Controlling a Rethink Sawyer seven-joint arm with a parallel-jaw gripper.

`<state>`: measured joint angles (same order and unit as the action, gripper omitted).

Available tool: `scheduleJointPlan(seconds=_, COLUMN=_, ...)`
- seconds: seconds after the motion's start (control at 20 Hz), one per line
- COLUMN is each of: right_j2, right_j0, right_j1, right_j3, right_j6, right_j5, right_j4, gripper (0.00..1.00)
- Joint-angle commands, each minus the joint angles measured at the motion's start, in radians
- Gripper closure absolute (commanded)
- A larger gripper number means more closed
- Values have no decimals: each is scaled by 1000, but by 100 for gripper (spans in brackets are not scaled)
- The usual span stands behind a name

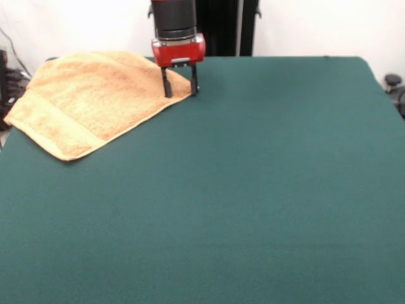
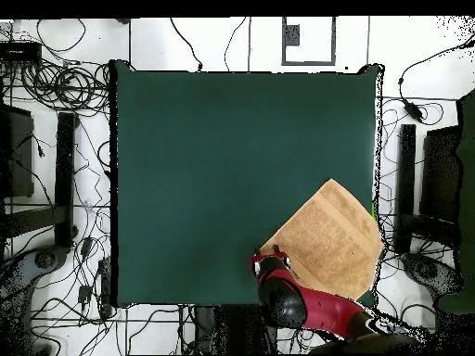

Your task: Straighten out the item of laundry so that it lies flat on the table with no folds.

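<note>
The orange-tan towel (image 1: 95, 95) lies spread in a diamond shape at the far left corner of the green table (image 1: 253, 190) in the front view. A woven band runs along its near left edge. In the overhead view the towel (image 2: 332, 239) sits at the table's (image 2: 232, 167) lower right, and its right side reaches the table's edge. My gripper (image 1: 180, 88) is down at the towel's right corner, open, with one finger on the towel and the other just past the corner. In the overhead view the gripper (image 2: 269, 258) is at the towel's left corner.
The robot's black pedestal (image 1: 218, 25) stands behind the table's far edge. In the overhead view, cables (image 2: 65, 93) and dark equipment (image 2: 436, 185) lie on the floor on both sides of the table. The towel takes up only one corner of the tabletop.
</note>
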<state>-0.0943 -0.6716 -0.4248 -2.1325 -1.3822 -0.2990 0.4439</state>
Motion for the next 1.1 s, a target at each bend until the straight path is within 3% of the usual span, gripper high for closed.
scheduleJointPlan(seconds=0.05, right_j2=-71, right_j0=67, right_j1=100, right_j3=170, right_j6=-154, right_j5=-34, right_j4=5, gripper=0)
scheduleJointPlan(seconds=0.55, right_j2=-11, right_j0=150, right_j1=-22, right_j3=126, right_j6=-178, right_j5=-32, right_j4=-51, gripper=0)
scheduleJointPlan(seconds=0.9, right_j2=-23, right_j0=140, right_j1=-30, right_j3=120, right_j6=-189, right_j5=2, right_j4=-43, gripper=0)
scheduleJointPlan(seconds=0.95, right_j2=-25, right_j0=137, right_j1=-29, right_j3=119, right_j6=-191, right_j5=7, right_j4=-41, gripper=100)
scheduleJointPlan(seconds=1.1, right_j2=-21, right_j0=138, right_j1=-27, right_j3=117, right_j6=-194, right_j5=7, right_j4=-45, gripper=100)
